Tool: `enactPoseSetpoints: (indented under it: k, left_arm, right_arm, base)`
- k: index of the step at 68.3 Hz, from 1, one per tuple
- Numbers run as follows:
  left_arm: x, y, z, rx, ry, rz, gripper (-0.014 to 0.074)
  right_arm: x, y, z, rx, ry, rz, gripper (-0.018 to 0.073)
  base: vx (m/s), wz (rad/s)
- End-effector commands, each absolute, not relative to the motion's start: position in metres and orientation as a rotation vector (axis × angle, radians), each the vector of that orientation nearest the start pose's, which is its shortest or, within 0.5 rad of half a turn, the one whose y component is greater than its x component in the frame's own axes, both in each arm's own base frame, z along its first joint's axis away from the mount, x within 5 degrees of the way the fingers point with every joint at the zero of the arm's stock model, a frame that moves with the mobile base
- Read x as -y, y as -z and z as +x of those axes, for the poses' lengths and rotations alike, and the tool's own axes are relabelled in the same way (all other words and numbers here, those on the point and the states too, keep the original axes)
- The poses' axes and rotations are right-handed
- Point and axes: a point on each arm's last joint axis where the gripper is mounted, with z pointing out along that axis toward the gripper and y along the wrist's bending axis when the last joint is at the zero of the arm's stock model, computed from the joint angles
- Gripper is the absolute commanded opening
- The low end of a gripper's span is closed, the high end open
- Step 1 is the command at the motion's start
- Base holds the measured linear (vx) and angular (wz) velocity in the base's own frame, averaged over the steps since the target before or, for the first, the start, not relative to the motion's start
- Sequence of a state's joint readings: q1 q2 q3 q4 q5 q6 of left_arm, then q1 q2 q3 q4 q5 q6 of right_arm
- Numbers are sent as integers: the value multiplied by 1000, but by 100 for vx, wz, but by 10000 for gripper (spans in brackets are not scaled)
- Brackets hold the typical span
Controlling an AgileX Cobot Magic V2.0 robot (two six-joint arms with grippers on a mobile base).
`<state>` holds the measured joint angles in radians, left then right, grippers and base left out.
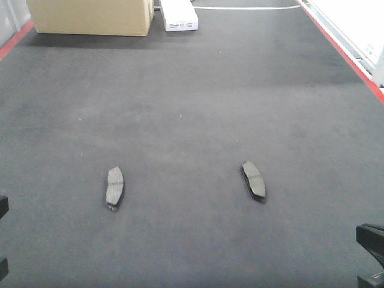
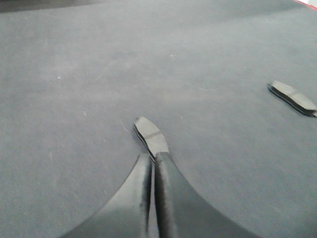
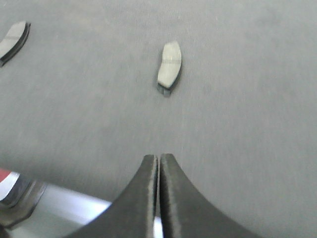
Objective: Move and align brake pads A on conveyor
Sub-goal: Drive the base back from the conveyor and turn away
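The belt (image 1: 192, 108) is a wide, matte, dark grey felt with a fuzzy nap and faint pale scuffs, bordered by a red edge (image 1: 345, 51). Two pads lie flat on it, well apart. Each is a thin, curved oblong with a gritty grey face, a groove across its middle and a darker backing rim.

The left pincer (image 2: 153, 156) is clenched. Its smooth, black, curved fingers (image 2: 133, 193) are pressed together with nothing between them, and it points out over the belt. The left pad (image 2: 150, 135) lies beyond and well below its tips, running lengthways away from them.

The right pincer (image 3: 159, 157) is likewise clenched on nothing and tilts down over the belt's near border. The right pad (image 3: 170, 67) lies well ahead of its tips, a little to the right. Below and to its left a strip of shiny steel (image 3: 74, 208) shows.
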<state>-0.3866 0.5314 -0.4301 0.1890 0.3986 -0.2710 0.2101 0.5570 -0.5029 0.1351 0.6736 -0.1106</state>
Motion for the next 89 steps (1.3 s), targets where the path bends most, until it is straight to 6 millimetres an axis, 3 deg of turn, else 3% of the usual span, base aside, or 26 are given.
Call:
enactPoseSetpoints:
  k: [1, 89]
  left_arm:
    - [38, -296, 107, -1876, 271, 242, -6]
    - [38, -296, 107, -1876, 271, 242, -6]
  right_arm:
    - [-29, -294, 103, -2111, -204, -277, -8]
    - [-29, -294, 103, -2112, -203, -278, -8]
  base:
    - [-19, -7]
    - [-20, 1]
